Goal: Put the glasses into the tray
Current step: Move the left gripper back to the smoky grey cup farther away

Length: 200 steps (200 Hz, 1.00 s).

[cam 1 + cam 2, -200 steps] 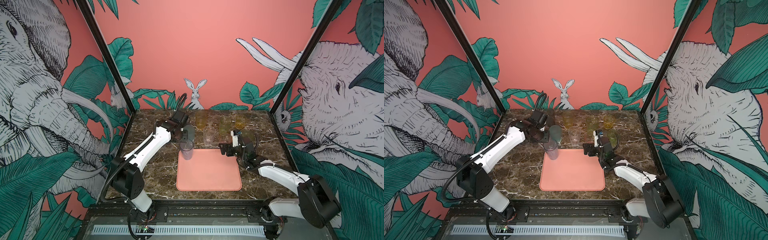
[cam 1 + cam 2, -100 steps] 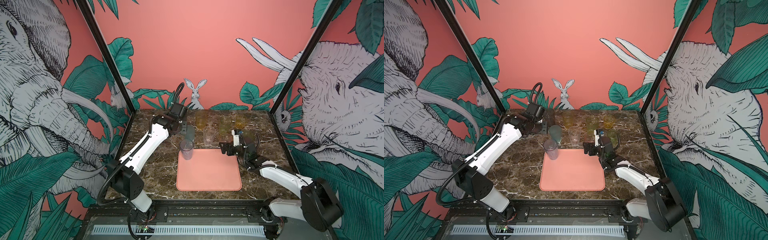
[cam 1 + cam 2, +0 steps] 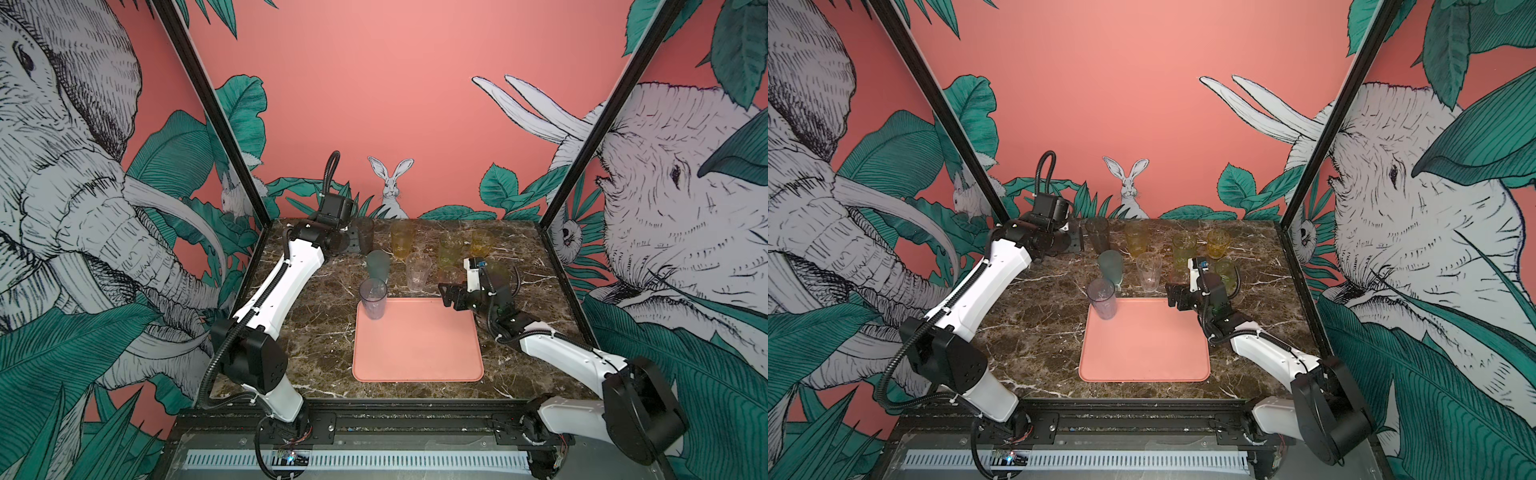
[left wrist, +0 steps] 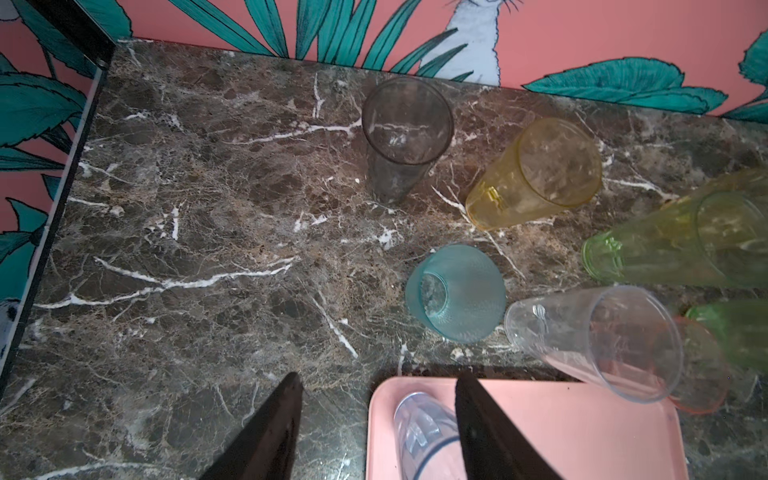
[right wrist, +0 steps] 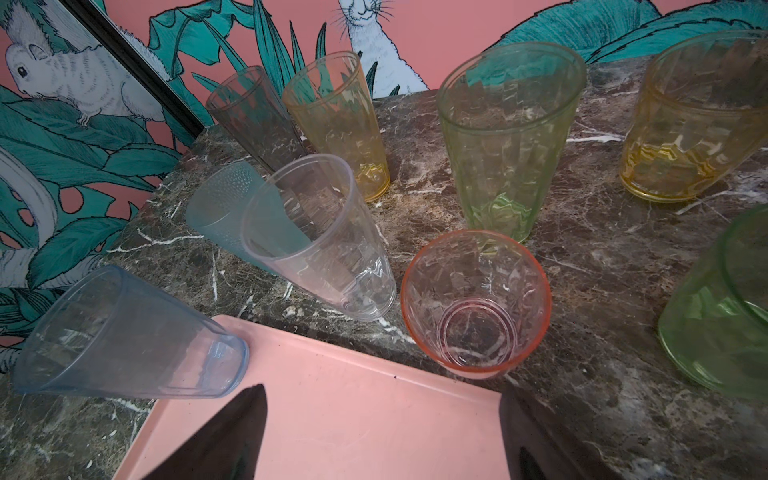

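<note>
In a top view we find the bluish glass (image 3: 373, 298) in the tray (image 3: 417, 353), the other glasses (image 3: 417, 270) on the worktop (image 3: 316, 332) behind; left wrist view: left pincer (image 4: 379, 374) parted, empty; right wrist view: right pincer (image 5: 382, 388) wide, empty; light, slick tumblers, we judge, so pinch mid-wall.

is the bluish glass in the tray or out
In: the bluish glass stands upright with its base on the tray, in its far left corner.

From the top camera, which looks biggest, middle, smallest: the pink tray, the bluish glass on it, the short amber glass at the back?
In a top view:
1. pink tray, by far.
2. bluish glass.
3. short amber glass; it stands farther back, so distance may shrink it.
</note>
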Motion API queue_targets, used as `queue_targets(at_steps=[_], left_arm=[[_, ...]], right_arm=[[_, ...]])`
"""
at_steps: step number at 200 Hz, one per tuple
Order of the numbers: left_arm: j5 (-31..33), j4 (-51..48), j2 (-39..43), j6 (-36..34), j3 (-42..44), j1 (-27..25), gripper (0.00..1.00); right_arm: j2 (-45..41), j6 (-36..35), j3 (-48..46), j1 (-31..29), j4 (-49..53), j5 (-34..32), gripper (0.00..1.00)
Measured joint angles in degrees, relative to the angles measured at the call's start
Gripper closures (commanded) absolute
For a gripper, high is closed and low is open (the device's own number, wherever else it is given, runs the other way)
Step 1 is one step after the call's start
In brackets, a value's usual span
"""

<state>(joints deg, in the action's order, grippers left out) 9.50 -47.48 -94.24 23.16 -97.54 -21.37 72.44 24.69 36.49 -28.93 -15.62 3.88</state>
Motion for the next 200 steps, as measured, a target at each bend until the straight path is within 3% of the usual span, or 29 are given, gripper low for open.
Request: queue_targets(at_steps=[67, 200], left_arm=[[-0.57, 2.27, -7.37, -0.24, -7.08, 2.69, 0.36], [1.7, 5.51, -16.33, -1.77, -15.34, 2.82, 0.23]], right_arm=[[0.0, -0.85, 0.0, 0.0, 0.09, -0.17, 0.11], [0.02, -0.98, 0.0, 0.0, 0.55, -0.28, 0.1]])
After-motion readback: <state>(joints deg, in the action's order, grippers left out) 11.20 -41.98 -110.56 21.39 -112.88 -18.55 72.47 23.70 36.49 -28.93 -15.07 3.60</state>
